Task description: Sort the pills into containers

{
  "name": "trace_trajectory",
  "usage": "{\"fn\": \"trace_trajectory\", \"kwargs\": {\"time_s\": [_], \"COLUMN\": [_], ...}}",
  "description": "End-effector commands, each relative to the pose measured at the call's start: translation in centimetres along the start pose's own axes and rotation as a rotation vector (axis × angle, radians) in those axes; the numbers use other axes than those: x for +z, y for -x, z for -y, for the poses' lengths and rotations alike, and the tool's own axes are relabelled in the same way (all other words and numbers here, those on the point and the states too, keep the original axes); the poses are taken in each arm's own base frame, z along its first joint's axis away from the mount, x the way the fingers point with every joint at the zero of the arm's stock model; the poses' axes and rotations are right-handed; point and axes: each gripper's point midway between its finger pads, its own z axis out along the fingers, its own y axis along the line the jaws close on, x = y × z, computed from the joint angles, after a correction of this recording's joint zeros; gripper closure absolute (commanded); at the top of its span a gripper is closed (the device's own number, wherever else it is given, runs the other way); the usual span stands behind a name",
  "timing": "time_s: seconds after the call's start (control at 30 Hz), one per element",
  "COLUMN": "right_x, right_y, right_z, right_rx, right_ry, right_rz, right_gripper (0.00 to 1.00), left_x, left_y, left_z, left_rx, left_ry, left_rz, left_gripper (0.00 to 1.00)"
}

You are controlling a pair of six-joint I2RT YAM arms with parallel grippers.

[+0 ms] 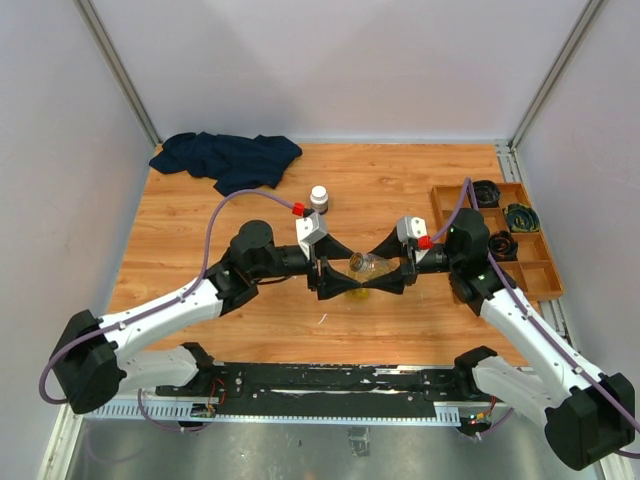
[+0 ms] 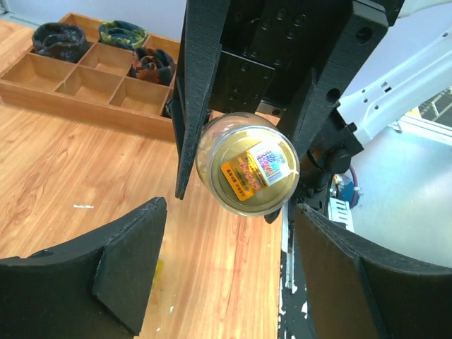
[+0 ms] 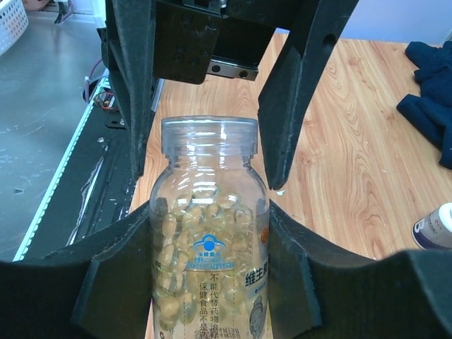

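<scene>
A clear amber-tinted vial [image 1: 368, 266] full of pale yellow pills [image 3: 205, 212] hangs level above the table's middle. My right gripper [image 3: 210, 212] is shut on its body. Its threaded mouth [image 3: 208, 134] is covered by a clear cap and points at my left gripper [image 1: 335, 278]. My left gripper [image 2: 227, 212] is open, and its fingers [image 3: 134, 92] stand on either side just past the mouth without touching it. In the left wrist view the vial's round end [image 2: 247, 164] faces the camera. A yellow sliver [image 2: 159, 272] lies on the wood beside my left finger, mostly hidden; it may be the flat yellow case.
A white-capped bottle [image 1: 319, 198] stands behind the arms. A dark blue cloth [image 1: 228, 160] lies at the back left. A brown wooden compartment tray [image 1: 540, 265] with dark coiled things sits at the right edge.
</scene>
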Motion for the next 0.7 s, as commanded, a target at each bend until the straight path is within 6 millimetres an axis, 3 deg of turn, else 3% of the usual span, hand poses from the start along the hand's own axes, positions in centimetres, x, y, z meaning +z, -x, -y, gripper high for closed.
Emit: {"fn": "trace_trajectory", "kwargs": {"time_s": [0.0, 0.2, 0.33, 0.53, 0.67], "right_x": [0.1, 0.0, -0.2, -0.4, -0.4], "right_y": [1.9, 1.5, 0.9, 0.6, 0.7], "right_z": [-0.2, 0.6, 1.8, 2.6, 2.6], "right_rx": [-0.085, -0.085, -0.088, -0.085, -0.089], "right_ry": [0.025, -0.021, -0.090, -0.137, -0.137], "right_rz": [0.034, 0.010, -0.019, -0.036, -0.035], "right_gripper": [0.99, 0.99, 0.99, 0.99, 0.99], "left_x": [-0.9, -2.8, -4.4, -5.0, -4.3], "left_y": [0.1, 0.8, 2.9, 6.4, 6.8], "left_z": [0.7, 1.9, 0.8, 0.5, -0.7], "left_rx": [0.012, 0.018, -0.093, -0.388, -0.473], "left_ry": [0.001, 0.009, 0.153, 0.198, 0.243], "left_rz": [0.011, 0.070, 0.188, 0.376, 0.395], "left_gripper": [0.22, 0.12, 0.01, 0.06, 0.10]}}
